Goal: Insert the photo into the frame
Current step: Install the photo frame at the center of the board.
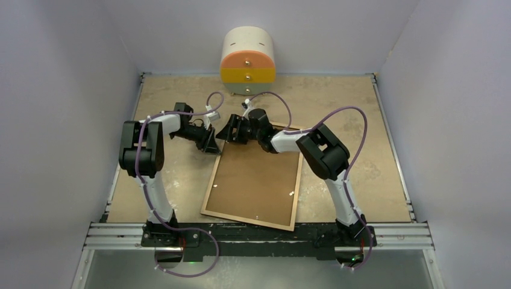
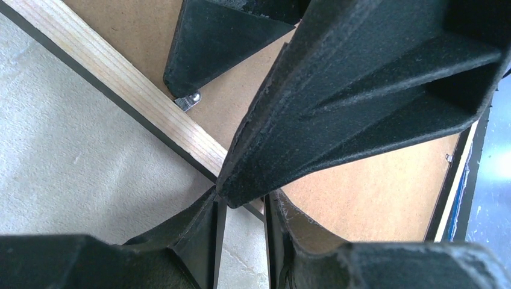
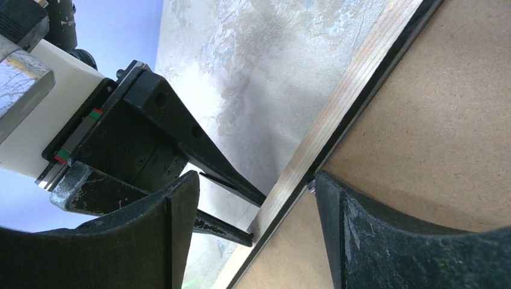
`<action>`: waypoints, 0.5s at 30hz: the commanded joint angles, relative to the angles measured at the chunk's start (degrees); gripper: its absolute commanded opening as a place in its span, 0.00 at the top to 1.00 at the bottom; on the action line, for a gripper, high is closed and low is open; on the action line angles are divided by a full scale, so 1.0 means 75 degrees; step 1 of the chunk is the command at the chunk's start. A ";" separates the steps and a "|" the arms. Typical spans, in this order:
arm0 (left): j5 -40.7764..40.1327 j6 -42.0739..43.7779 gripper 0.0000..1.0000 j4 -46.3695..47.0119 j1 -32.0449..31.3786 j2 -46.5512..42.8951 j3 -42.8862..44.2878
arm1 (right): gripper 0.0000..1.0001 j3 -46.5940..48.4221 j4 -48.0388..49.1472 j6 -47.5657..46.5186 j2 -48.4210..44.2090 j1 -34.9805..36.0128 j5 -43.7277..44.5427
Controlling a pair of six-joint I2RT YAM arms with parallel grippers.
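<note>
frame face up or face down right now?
Face down: frame shows its light wood back, brown backing board on top.

We show the frame (image 1: 212,180), its rim of pale wood with fine straight grain and a thin black outer edge, around a plain mid-brown backing board (image 1: 256,180) dotted with small silvery clips (image 2: 188,101). The table (image 1: 373,174) is beige, mottled with paler cloudy patches, and the walls (image 1: 452,90) are a flat pale lilac-grey. We also mark the cream drawer unit (image 1: 247,42), which has an orange front (image 1: 247,61) above a yellow front (image 1: 247,75), and the arms (image 1: 141,150), black and white and trailing purple cables (image 1: 346,108).
</note>
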 commanded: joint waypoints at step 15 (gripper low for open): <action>0.0017 0.0514 0.70 -0.0387 -0.0047 -0.0077 -0.0195 | 0.20 -0.1622 -0.1464 -0.1077 -0.2180 -0.1243 0.1315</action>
